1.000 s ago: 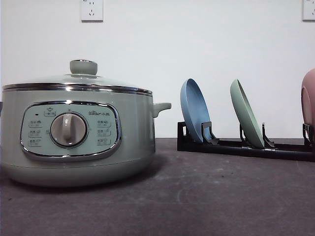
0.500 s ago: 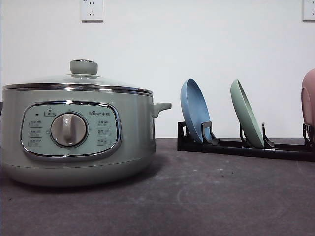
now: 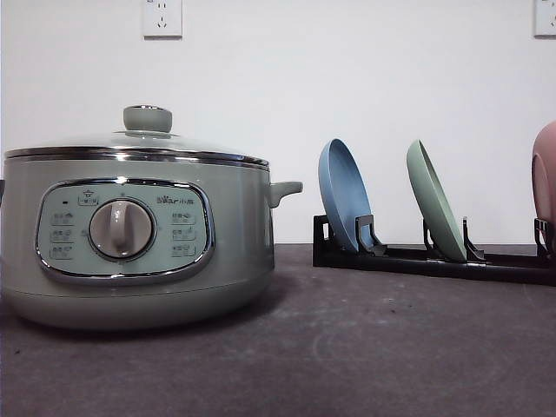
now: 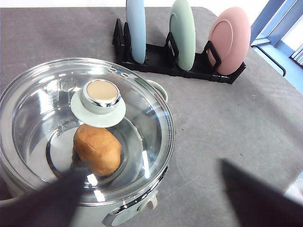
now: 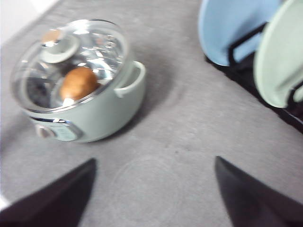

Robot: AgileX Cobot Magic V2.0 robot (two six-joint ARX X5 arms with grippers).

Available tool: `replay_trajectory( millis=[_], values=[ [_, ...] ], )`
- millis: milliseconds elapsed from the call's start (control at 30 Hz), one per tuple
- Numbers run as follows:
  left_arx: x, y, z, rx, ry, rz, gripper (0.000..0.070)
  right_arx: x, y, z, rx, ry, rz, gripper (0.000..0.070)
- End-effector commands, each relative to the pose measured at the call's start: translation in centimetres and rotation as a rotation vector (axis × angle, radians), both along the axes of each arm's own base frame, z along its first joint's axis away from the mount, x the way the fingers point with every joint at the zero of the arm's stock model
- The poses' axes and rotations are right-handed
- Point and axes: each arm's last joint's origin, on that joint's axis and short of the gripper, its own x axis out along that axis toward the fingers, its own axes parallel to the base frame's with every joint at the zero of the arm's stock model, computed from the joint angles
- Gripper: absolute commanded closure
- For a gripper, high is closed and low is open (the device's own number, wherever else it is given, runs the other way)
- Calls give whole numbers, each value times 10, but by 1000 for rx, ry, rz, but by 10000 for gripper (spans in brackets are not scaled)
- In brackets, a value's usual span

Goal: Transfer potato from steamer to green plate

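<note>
Below the wide-open left gripper [image 4: 151, 198], the orange-brown egg-shaped potato [image 4: 97, 149] sits inside the lidded sage-green steamer [image 4: 85, 137]; right gripper [image 5: 154, 189] likewise spread (mint-green round plate [image 5: 281, 56] racked beyond it).

The steamer [image 3: 135, 234] stands at the table's [image 3: 365, 347] left, lid [image 4: 85, 137] on, the potato [image 4: 97, 149] inside. To its right, toward the back edge, a rack [image 3: 434, 259] holds three plates [image 4: 182, 33] upright in a row.
</note>
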Motion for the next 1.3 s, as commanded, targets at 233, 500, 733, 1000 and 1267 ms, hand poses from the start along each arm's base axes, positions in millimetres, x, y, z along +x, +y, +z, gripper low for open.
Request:
replay_trajectory(
  millis=[233, 500, 733, 1000, 1267],
  values=[
    [1, 0, 6, 5, -33, -9, 18, 0, 0, 6, 7, -19, -5, 139],
    [1, 0, 7, 4, -37, -9, 23, 5, 1, 9, 64, -14, -44, 139],
    [1, 0, 7, 4, -37, -9, 23, 25, 2, 13, 159, -18, -100, 139],
    [1, 0, 7, 4, -37, -9, 23, 80, 6, 27, 175, 8, -141, 141],
    [1, 0, 7, 4, -36, -9, 23, 152, 11, 40, 154, 31, -176, 141]
  ],
)
